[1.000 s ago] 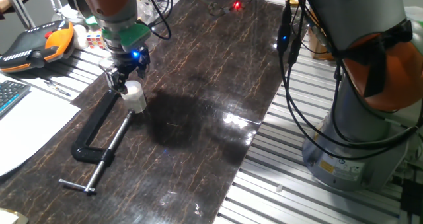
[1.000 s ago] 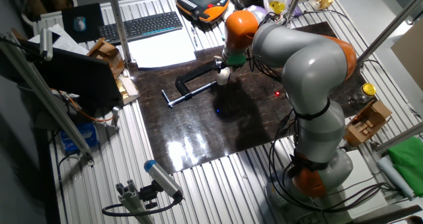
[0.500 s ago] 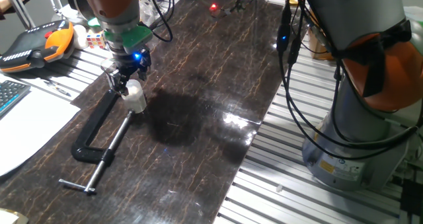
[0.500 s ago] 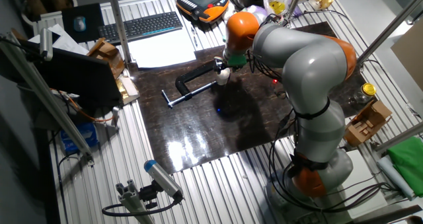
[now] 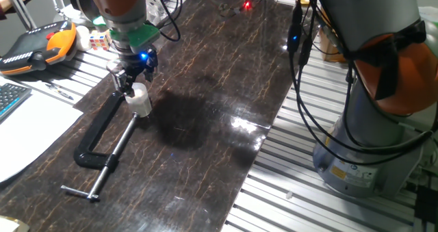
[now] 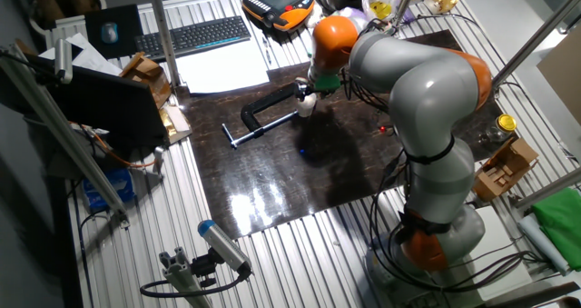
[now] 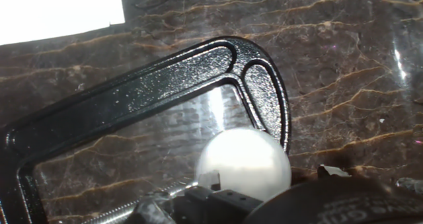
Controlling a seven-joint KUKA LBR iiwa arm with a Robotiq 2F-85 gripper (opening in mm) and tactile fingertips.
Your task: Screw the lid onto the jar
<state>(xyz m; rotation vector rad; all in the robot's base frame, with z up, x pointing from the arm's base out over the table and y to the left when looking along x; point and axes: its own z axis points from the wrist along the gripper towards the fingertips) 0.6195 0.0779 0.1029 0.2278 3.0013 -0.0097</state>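
Scanning from the left of one fixed view, a white sheet (image 5: 27, 133) and an orange-and-black pendant (image 5: 37, 44) lie at the table (image 5: 205, 122) edge, then the black C-clamp (image 5: 102, 146) rests flat on the dark marbled top. Just beside the clamp's upper end stands the jar (image 5: 142, 103), a small whitish cylinder, with the lid (image 5: 139, 90) seated on its top. The tool (image 5: 131, 83) hangs straight over it, fingers down at the lid's level; they are open and do not pinch the lid, and the hand view shows only the pale round top (image 7: 244, 163) inside the clamp's curve and dark finger parts at the bottom edge. Judging by this, the lid is already placed on the jar; turning it home, if not finished, remains. Rightward, the table is bare up to the arm's base (image 5: 373, 136).
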